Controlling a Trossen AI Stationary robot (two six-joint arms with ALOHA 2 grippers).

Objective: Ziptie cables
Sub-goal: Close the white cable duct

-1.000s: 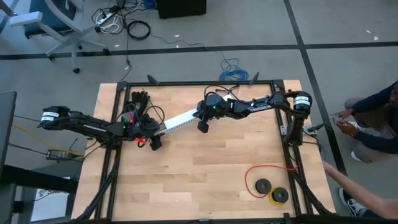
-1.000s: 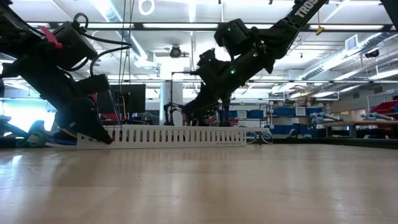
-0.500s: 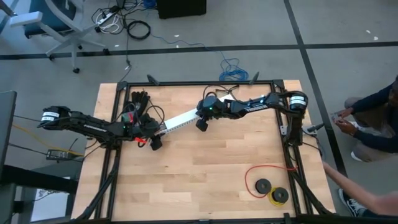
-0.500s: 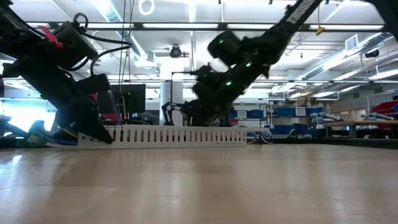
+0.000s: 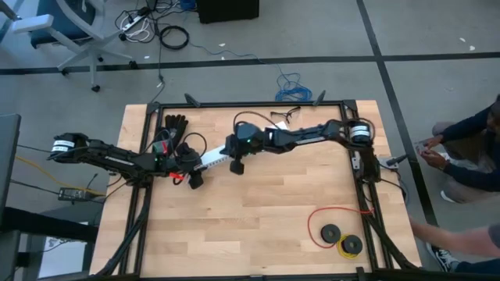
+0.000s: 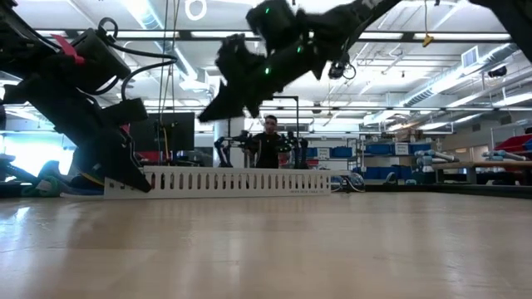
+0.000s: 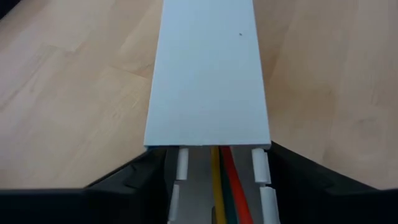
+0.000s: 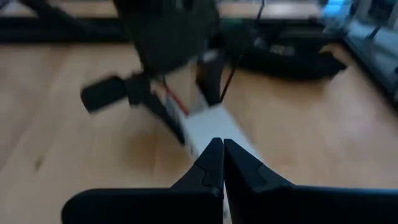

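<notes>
I am clamping the white slotted channel [image 5: 212, 155] at its end with my left gripper [image 5: 192, 165] — cables [image 7: 222, 186] lying inside under the lid [image 7: 208, 74]. My right gripper [image 8: 217, 163], fingers shut and empty, is hovering above the channel — I should press down squarely.

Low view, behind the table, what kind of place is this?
Probably a robotics lab or workshop: a person stands by other arm rigs, blue storage bins fill shelves behind, and long ceiling strip lights run overhead.
</notes>
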